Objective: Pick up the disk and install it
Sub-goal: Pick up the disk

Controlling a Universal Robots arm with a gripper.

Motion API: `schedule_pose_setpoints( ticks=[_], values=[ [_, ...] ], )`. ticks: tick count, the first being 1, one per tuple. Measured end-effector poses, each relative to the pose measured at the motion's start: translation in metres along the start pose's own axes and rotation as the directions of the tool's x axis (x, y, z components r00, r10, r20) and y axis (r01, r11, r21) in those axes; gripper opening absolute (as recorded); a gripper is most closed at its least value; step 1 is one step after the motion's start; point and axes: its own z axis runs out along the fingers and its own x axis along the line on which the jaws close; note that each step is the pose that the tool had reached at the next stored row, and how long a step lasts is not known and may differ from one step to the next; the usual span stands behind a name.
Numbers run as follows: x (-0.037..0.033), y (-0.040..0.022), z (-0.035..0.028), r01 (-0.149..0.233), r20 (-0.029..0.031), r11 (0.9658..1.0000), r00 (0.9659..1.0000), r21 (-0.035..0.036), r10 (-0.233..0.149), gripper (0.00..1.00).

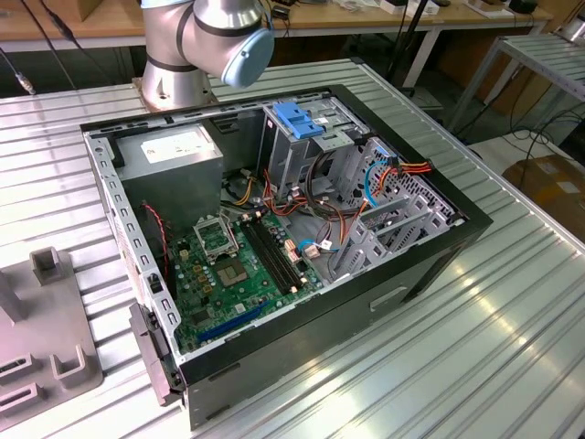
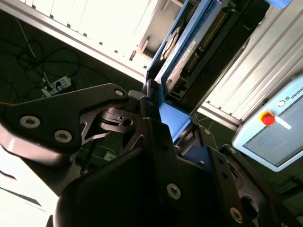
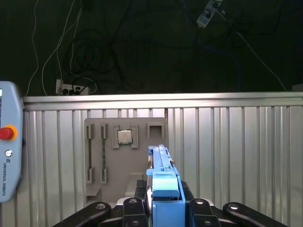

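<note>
"Where's the disk?"

"In the gripper (image 3: 163, 203). The fingers are closed on the disk (image 3: 162, 165) from both sides at one end, and the rest sticks out free in both wrist views."

"Where is that, measured from the tray?"

"Over the ribbed table (image 3: 236, 151), near the grey tray (image 3: 125, 163) that carries a small chip (image 3: 124, 137). I judge the disk is held clear of both."

"Why edge-on?"

"My guess is that pinching the flat faces leaves the blue rails (image 3: 165, 187) unobstructed."

"And the case?"

"The case (image 1: 430, 265) lies just beside the tray, on the exterior view's right of it. It's on its side with the lid off, so the drive cage (image 1: 300, 123) can be reached from above. The disk isn't installed yet."
</note>
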Motion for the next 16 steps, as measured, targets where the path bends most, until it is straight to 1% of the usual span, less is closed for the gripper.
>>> schedule_pose_setpoints(
  ticks=[11,14,16],
  values=[
    [-0.0005,-0.023,0.0,0.0,0.0,1.0,1.0,0.0,0.0,0.37],
    [-0.0008,-0.0323,0.0,0.0,0.0,1.0,1.0,0.0,0.0,0.37],
    [-0.0008,-0.0363,0.0,0.0,0.0,1.0,1.0,0.0,0.0,0.37]
  ],
)
